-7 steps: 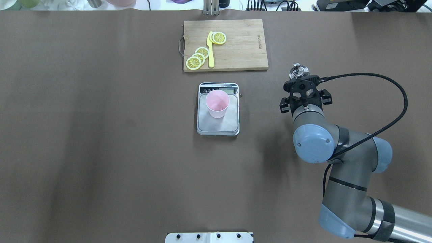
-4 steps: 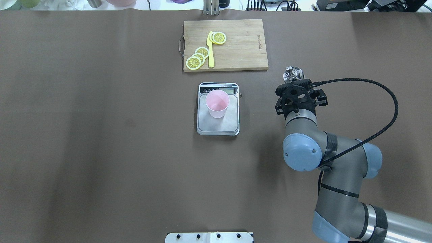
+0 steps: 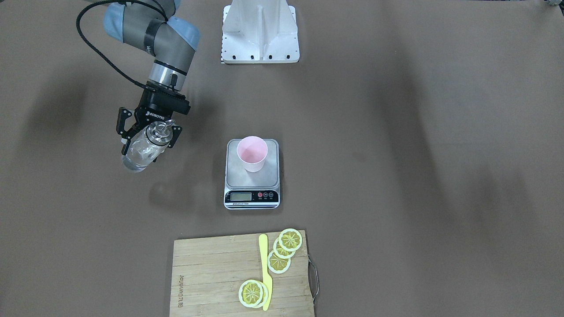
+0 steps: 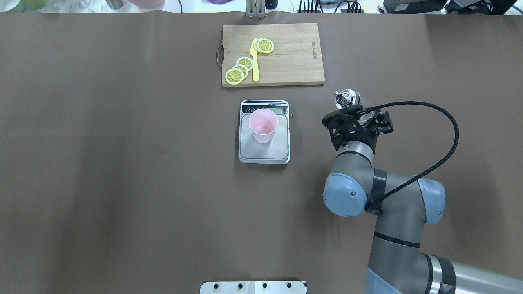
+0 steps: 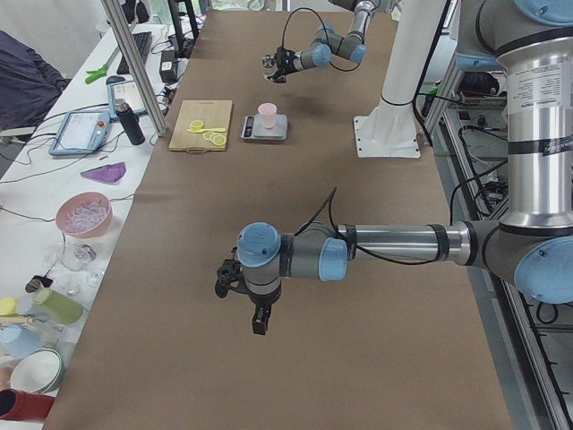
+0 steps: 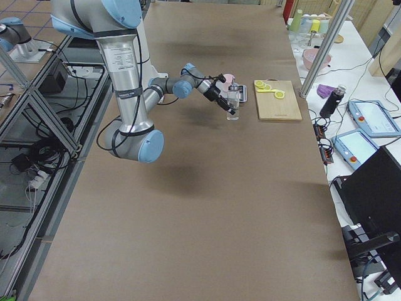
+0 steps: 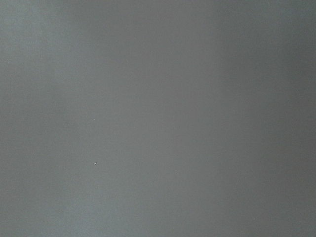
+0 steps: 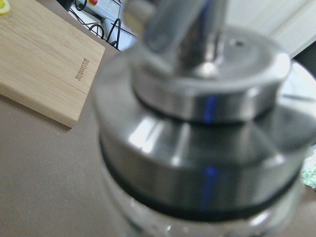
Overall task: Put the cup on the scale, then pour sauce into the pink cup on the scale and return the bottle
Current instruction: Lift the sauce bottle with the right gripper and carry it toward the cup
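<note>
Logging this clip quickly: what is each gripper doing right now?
Left gripper: empty, hovering above the table; open or closed cannot be told from the side view.
Right gripper: closed, holding the bottle.

Table (image 4: 122,183): brown matte cover, spreading all around the right claw (image 3: 148,141).
Side bench (image 5: 27,251): white, cluttered, out past the claw.
Floor (image 6: 25,7): tan tiles.

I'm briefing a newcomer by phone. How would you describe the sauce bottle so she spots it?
Find the wooden cutting board at the far side of the table, then the scale in front of it. To the robot's right of the scale, the right end effector holds the bottle above the table. Unlike the pink cup, it is clear glass with a shiny metal cap.
</note>
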You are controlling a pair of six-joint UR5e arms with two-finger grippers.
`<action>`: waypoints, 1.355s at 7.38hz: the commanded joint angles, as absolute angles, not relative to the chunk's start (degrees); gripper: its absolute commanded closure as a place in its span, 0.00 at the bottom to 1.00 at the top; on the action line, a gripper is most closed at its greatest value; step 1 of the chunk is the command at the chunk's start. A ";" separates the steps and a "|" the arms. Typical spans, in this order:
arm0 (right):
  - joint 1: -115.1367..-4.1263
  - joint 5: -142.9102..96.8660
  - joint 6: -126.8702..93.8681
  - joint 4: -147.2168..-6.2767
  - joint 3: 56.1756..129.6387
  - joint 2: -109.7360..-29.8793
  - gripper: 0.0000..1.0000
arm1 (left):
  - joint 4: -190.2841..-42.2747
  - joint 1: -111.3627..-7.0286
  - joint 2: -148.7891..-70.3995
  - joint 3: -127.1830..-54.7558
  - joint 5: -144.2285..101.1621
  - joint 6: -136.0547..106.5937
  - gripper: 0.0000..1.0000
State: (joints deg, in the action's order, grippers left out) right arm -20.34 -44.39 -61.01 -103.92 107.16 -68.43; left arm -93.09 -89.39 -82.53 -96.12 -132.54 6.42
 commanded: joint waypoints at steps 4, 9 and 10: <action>-16.79 -42.45 -68.89 -129.26 107.05 -60.04 1.00 | -92.99 -89.38 -82.18 -96.06 -132.54 6.50 0.01; -16.70 -40.34 -71.10 -135.49 95.82 -51.79 1.00 | -92.99 -89.47 -81.21 -96.50 -132.63 6.50 0.01; -16.61 -40.34 -73.19 -138.14 94.76 -50.81 1.00 | -92.99 -89.47 -81.21 -96.42 -132.63 6.50 0.01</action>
State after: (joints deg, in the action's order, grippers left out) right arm -16.66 -40.45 -71.20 -134.47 96.58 -52.63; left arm -92.99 -89.47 -81.27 -96.45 -132.62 6.50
